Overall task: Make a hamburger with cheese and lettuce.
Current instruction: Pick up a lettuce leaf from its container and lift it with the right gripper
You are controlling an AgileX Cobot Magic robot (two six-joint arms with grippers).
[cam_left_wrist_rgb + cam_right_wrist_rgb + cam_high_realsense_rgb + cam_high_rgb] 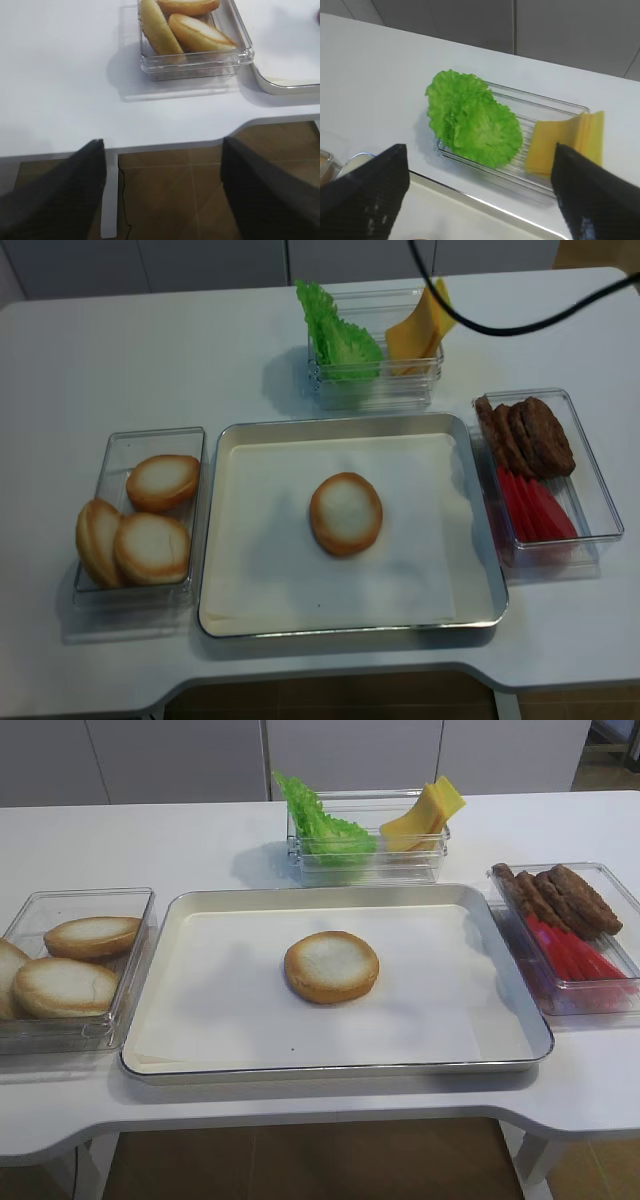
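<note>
One bun half [331,966] sits alone mid-tray [160,945], bare paper all round it. Behind the tray, lettuce [472,119] and cheese [565,142] share a clear bin [547,107]. The right claw [480,200] hovers facing them, spread wide, empty. The left claw [162,192] hangs spread past the tabletop [60,75] edge, empty.

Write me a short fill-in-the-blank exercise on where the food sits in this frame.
1. One bun half lies face up on the paper in the ____.
2. The lettuce shares a clear container with the ____.
3. The meat patties sit in a box together with ____ strips.
4. In the right wrist view the right gripper stands ____ and holds nothing.

Missing words: tray; cheese; red; open
</note>
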